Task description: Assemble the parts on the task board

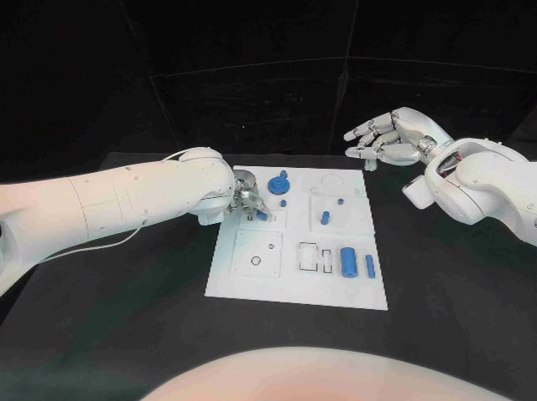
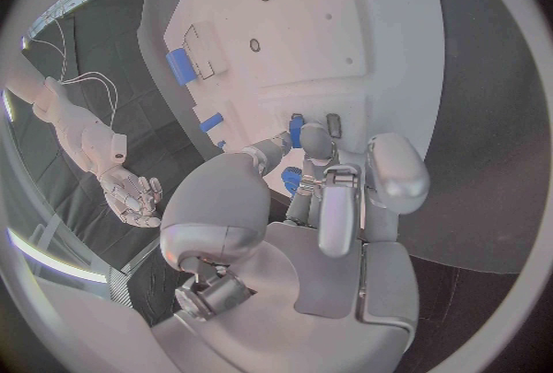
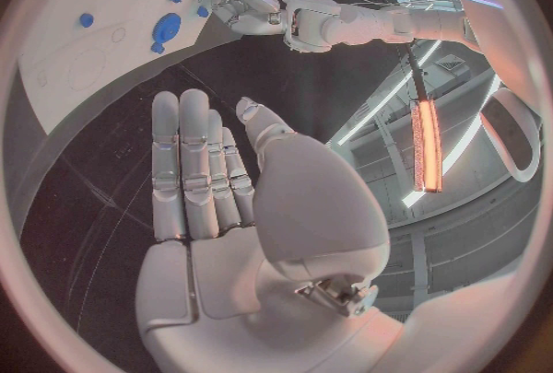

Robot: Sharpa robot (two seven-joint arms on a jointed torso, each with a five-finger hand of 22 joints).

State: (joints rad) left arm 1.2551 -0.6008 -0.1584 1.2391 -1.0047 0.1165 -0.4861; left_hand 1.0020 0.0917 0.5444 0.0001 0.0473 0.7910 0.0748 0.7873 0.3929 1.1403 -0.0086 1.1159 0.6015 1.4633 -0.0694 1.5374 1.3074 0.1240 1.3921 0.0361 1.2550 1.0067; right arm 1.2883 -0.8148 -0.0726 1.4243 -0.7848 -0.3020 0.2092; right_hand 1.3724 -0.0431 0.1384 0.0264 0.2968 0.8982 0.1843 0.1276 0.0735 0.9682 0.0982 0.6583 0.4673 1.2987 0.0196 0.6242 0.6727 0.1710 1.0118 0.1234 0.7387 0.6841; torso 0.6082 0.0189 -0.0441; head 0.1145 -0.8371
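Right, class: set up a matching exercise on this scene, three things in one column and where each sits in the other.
Things:
1. left hand
2. right hand
3. blue round part

Places:
A. raised off the table beyond the board's far right corner, fingers apart
B. on the task board near its far left corner
C. down on the board's left side, fingers on a small blue part

Pairs: 1-C, 2-A, 3-B

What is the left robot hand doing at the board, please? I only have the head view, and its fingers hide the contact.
Observer: In the left wrist view, the left robot hand pinches a small blue part between two fingertips.
Operator: Is that part seated in the board?
Observer: It is over the white task board, close to the surface; I cannot tell whether it touches.
Operator: And the other palm?
Observer: The right wrist view shows the right robot hand flat, fingers straight, holding nothing.
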